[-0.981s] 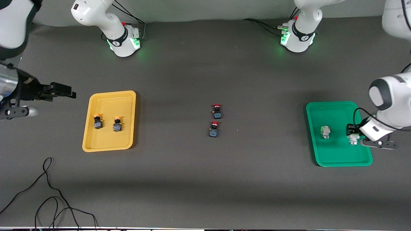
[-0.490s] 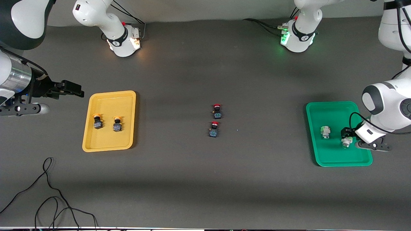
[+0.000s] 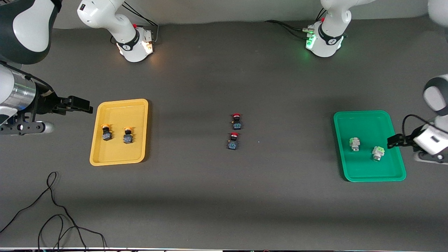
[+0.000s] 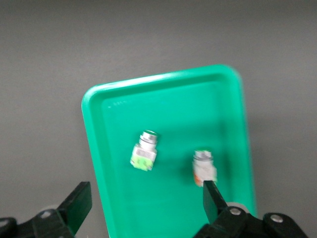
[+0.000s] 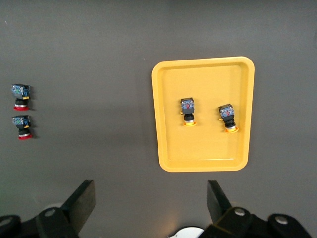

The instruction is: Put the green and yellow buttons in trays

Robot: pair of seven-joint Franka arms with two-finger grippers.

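The green tray (image 3: 364,168) holds two green-capped buttons, one (image 3: 355,143) and another (image 3: 377,153) beside it. My left gripper (image 3: 393,141) is open and empty over the tray's rim at the left arm's end. In the left wrist view the gripper (image 4: 146,197) hangs over the green tray (image 4: 168,119) with both buttons (image 4: 144,152) (image 4: 203,167) below it. The yellow tray (image 3: 119,154) holds two yellow-capped buttons (image 3: 106,133) (image 3: 128,135). My right gripper (image 3: 82,104) is open and empty beside that tray, which also shows in the right wrist view (image 5: 203,148).
Two red-capped switches (image 3: 237,121) (image 3: 233,140) lie mid-table between the trays. They also show in the right wrist view (image 5: 21,95) (image 5: 22,126). Loose black cables (image 3: 52,210) lie near the front edge at the right arm's end.
My left gripper let go of the second green button in the green tray and drew back toward the left arm's end. My right gripper shifted slightly toward the yellow tray.
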